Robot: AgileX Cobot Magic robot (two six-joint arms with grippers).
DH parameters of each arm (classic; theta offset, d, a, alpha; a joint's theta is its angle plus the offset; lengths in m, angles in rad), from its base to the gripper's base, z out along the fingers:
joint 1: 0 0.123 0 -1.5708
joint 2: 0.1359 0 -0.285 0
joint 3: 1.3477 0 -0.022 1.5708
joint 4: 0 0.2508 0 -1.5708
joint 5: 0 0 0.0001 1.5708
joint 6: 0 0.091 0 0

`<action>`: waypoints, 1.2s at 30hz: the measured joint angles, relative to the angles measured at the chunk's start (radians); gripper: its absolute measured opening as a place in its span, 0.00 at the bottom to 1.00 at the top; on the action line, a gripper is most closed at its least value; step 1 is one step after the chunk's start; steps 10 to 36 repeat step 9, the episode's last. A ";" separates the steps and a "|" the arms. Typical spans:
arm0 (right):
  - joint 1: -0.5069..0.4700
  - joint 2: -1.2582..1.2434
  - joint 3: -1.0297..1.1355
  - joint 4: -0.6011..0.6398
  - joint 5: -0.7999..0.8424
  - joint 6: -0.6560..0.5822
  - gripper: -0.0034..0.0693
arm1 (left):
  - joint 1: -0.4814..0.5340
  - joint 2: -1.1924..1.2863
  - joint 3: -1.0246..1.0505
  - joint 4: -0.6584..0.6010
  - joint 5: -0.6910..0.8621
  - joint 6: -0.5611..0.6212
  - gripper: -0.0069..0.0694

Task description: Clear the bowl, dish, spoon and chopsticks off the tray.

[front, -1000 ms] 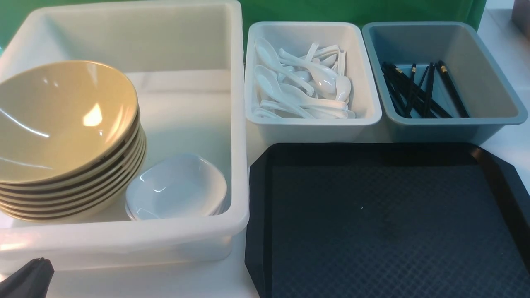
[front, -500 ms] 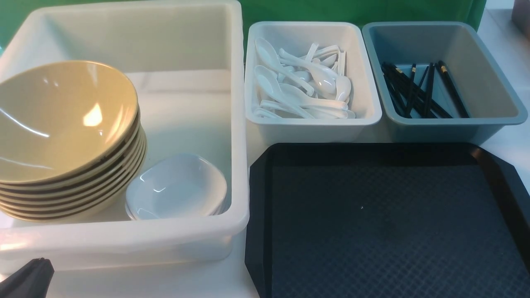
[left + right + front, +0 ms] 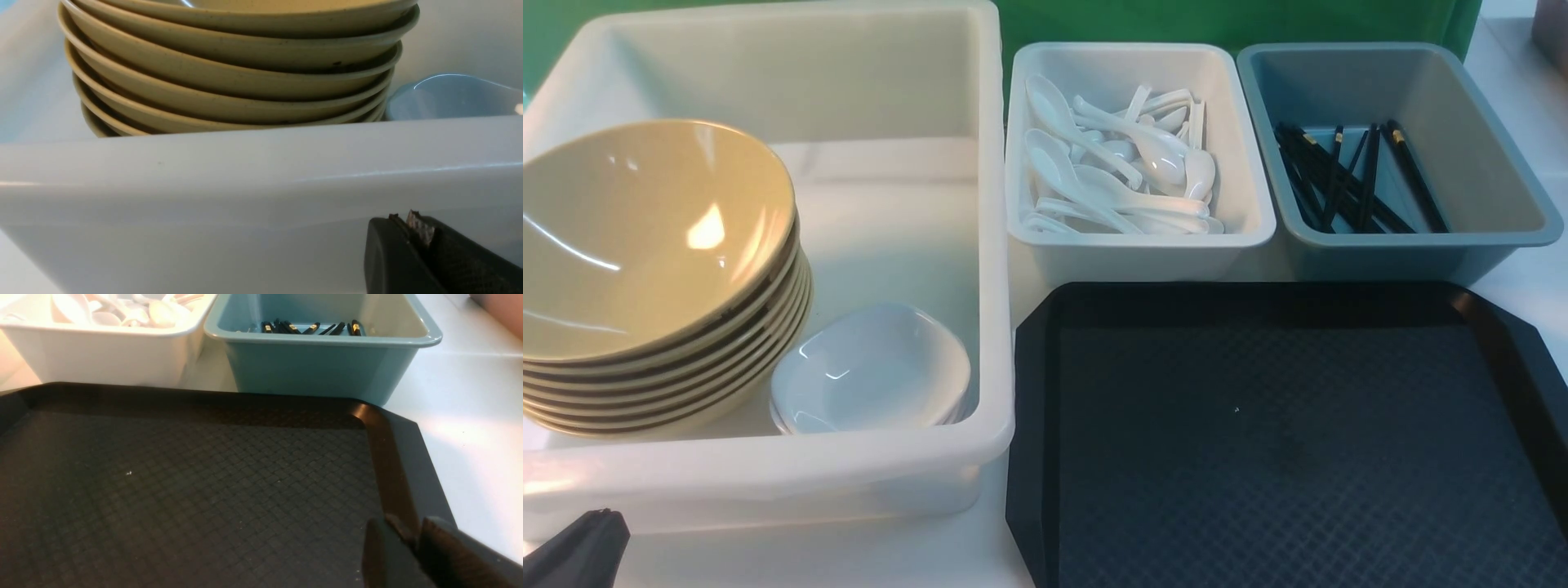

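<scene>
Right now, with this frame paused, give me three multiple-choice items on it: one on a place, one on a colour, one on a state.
1. Where do the chopsticks lie?
A. on the table
B. in the grey-blue tub
C. on the floor

2. What colour are the stacked bowls?
A. white
B. black
C. mustard-yellow

3. How is the surface of the tray?
A. bare
B. holding a spoon
C. holding a dish

Answers:
1. B, the black sticks sit inside that tub.
2. C, the stack in the large white tub is yellow.
3. A, nothing rests on its textured surface.
</scene>
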 joint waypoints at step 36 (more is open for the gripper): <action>0.000 0.000 0.000 0.000 0.000 0.000 0.27 | 0.000 0.000 0.000 0.000 0.000 0.000 0.10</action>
